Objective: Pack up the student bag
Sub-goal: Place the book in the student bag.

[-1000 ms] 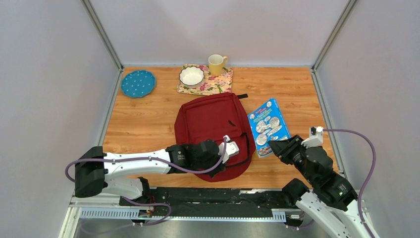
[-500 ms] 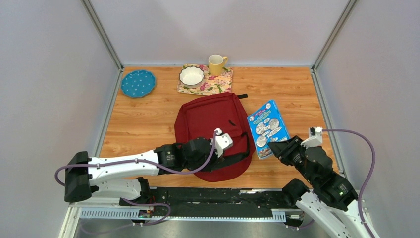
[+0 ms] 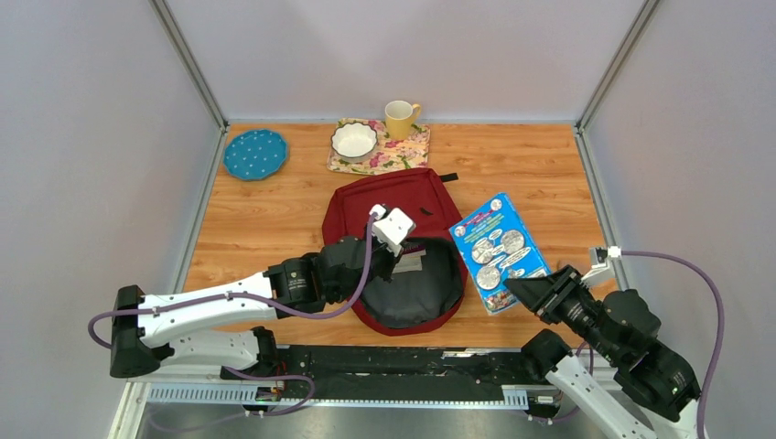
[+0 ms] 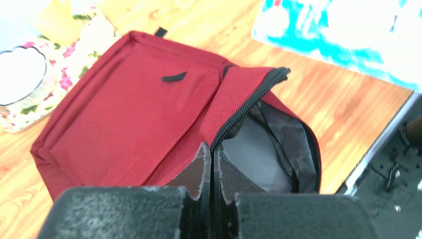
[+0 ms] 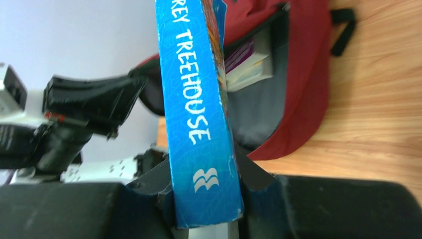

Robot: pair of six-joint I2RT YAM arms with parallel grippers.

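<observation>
Two grippers sit nearest: the right gripper [image 5: 205,185] clamps a glossy blue paperback book [image 5: 194,99] by its spine; the left gripper [image 4: 211,155] pinches the zippered flap of the soft dark red fabric backpack [image 3: 384,203]. It lies gaping midway across the woodgrain table [image 3: 265,221].
</observation>
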